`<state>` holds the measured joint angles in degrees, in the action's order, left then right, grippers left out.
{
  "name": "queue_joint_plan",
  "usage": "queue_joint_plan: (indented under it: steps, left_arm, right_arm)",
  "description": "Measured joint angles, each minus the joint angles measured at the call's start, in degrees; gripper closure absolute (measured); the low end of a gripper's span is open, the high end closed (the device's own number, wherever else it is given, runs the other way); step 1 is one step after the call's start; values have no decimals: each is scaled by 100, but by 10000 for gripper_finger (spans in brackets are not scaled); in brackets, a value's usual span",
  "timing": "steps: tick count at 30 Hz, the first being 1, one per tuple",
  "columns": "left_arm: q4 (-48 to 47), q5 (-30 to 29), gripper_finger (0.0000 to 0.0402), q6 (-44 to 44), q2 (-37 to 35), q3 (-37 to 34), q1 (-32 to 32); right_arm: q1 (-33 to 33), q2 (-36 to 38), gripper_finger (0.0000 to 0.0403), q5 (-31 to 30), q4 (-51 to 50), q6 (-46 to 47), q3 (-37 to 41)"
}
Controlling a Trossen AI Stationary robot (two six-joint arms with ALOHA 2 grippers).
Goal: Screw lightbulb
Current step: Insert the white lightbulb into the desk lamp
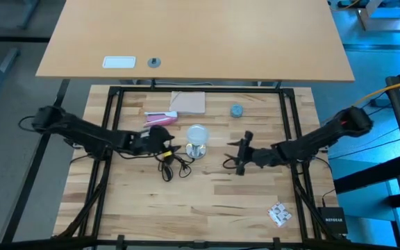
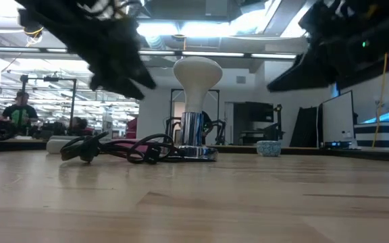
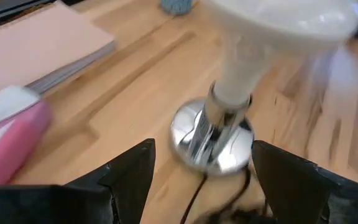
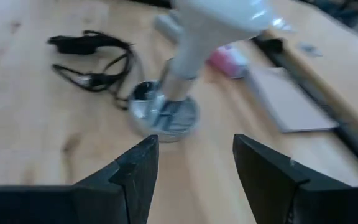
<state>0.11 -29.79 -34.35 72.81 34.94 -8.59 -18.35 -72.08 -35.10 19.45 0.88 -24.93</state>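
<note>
The left hand (image 1: 174,148) hangs just beside the socket, its two dark fingers (image 3: 129,177) spread partly open and holding nothing; in its wrist view the chrome base sits framed between them. The right hand (image 1: 236,157) waits near the bulb's other side, jaws partly open and likewise empty, pointing at the same target.

Between the two stands the small white frosted lightbulb (image 1: 197,133), upright, its grey screw base already seated in the round silvery metal socket (image 2: 195,144), which rests flat on the pale wooden tabletop (image 2: 194,202). A tangled black cord (image 2: 113,148) trails from the socket toward the left arm.

The bulb looks light, thin-walled and breakable, with a smooth globe that may slip under hard pads. The best hold is probably a gentle pinch across the widest part of the globe for turning, while the other hand steadies the socket's rim, since that light base would likely spin or tip. How deep the thread sits cannot be told.
</note>
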Motion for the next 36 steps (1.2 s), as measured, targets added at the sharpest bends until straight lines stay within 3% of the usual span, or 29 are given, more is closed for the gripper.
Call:
queue_joint_plan:
  steps: [8,14,17,22,31,36]
  left_arm:
    - [2241,11,142,911,1110,7,403]
    - [2423,263,142,1235,1330,9,468]
    - [2404,602,142,1387,1330,9,420]
    - [2484,652,142,1808,1330,9,348]
    - [2868,649,142,1622,1731,9,461]
    - [3777,607,142,1817,2274,9,464]
  right_arm:
    - [0,-1515,191,568,1098,34,-225]
    - [0,-2165,191,927,1098,18,-607]
    - [0,-2316,191,806,1094,16,-715]
    - [138,-2393,191,500,1091,36,-861]
    - [692,-2393,191,1131,1088,193,-929]
    - [765,-2393,191,1372,1087,185,-929]
